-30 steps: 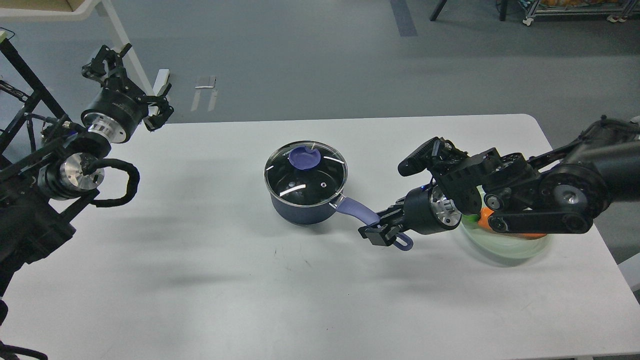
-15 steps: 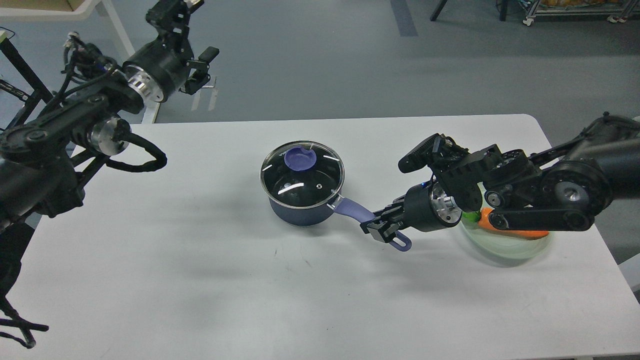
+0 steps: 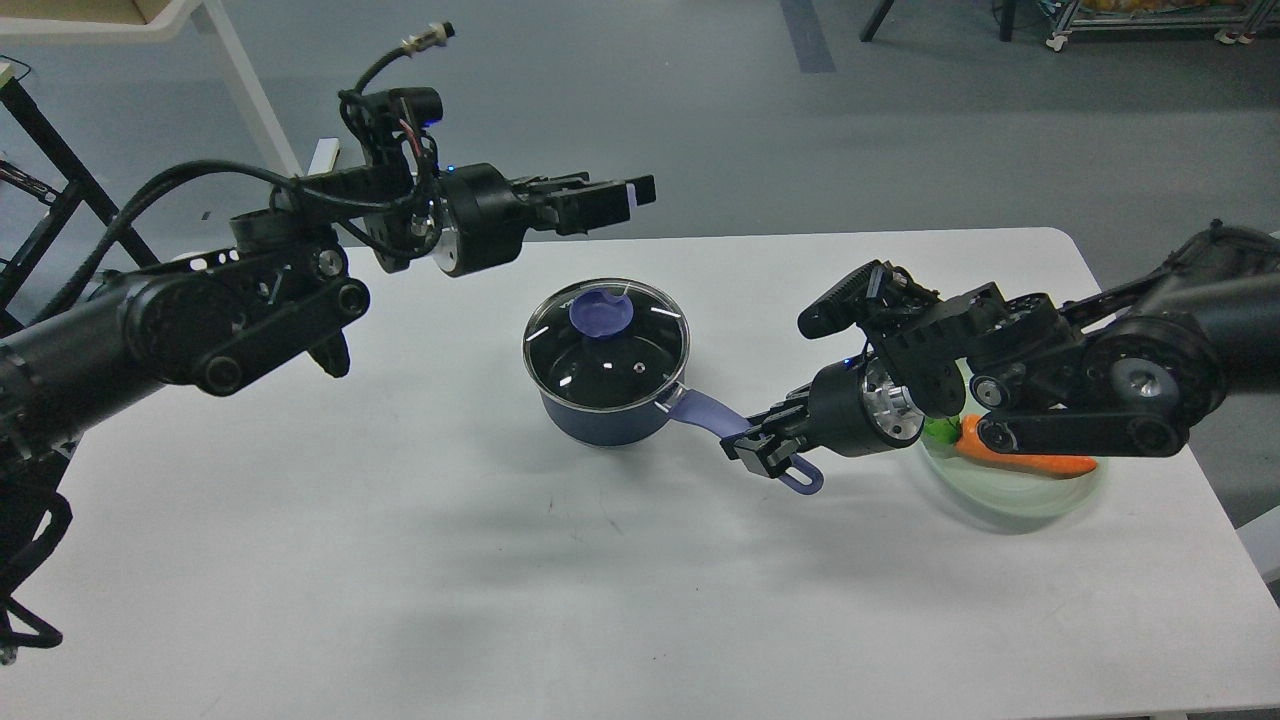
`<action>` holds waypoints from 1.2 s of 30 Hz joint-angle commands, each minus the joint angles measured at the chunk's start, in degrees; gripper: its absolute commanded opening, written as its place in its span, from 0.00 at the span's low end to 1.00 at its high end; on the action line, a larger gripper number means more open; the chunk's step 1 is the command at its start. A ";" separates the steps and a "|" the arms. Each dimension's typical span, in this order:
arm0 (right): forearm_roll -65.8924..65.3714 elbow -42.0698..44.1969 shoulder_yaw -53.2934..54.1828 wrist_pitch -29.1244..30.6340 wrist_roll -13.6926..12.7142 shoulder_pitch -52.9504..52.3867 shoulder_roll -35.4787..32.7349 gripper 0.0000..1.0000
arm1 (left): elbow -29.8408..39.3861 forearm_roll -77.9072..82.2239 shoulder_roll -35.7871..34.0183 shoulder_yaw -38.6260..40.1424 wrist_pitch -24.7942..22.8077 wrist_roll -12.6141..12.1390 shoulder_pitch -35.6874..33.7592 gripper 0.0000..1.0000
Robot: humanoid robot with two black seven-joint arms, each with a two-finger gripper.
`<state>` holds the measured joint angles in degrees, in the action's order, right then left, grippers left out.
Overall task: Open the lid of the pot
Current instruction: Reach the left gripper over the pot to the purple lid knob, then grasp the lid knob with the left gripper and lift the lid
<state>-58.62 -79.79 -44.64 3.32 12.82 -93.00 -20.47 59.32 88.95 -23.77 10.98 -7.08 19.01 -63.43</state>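
A dark blue pot (image 3: pixel 600 415) stands in the middle of the white table (image 3: pixel 400 560). Its glass lid (image 3: pixel 607 347) with a purple knob (image 3: pixel 598 315) sits on it. The pot's purple handle (image 3: pixel 712 415) points toward the lower right. My right gripper (image 3: pixel 760 453) is shut on that handle near its end loop. My left gripper (image 3: pixel 610 203) is up in the air behind the pot, above and beyond the lid, its fingers pointing right and wide open, seen edge-on.
A clear bowl (image 3: pixel 1015 490) with a carrot (image 3: pixel 1020 460) and something green sits at the right, partly under my right arm. A white table leg (image 3: pixel 245 90) and a black frame (image 3: pixel 50 170) stand on the floor at the back left.
My left arm has swung from the far left to the right, bringing its gripper behind and above the pot. The pot has shifted slightly left; the right gripper stays on the handle.
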 commanded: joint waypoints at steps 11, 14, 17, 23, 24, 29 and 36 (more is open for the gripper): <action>0.00 -0.02 0.17 0.02 0.10 0.01 0.34 0.18 | -5.53 7.73 3.29 -16.16 12.70 0.24 -0.55 0.99; 0.00 -0.02 0.17 0.02 0.10 0.01 0.34 0.18 | -7.55 7.73 3.99 -16.25 13.05 0.24 -0.20 0.99; 0.00 0.07 0.26 0.02 0.10 0.01 0.43 0.18 | -7.64 7.73 3.99 -16.34 13.23 0.24 0.24 0.99; 0.00 0.07 0.26 0.02 0.10 -0.16 0.52 0.18 | -7.73 7.29 3.99 -18.97 14.37 0.50 0.32 0.96; 0.00 0.07 0.26 0.11 0.10 -0.17 0.52 0.18 | -7.82 7.20 3.99 -19.33 15.15 0.50 0.32 0.95; 0.00 0.07 0.26 0.11 0.01 -0.17 0.78 0.19 | -8.61 7.11 4.00 -21.00 15.95 0.94 0.32 0.74; 0.00 0.16 0.35 0.11 0.10 -0.17 0.78 0.19 | -8.61 7.02 3.82 -20.91 15.95 2.43 -0.11 0.49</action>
<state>-58.63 -79.66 -44.35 3.46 12.93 -93.16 -19.62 50.65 95.99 -19.87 -9.94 8.90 20.51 -63.24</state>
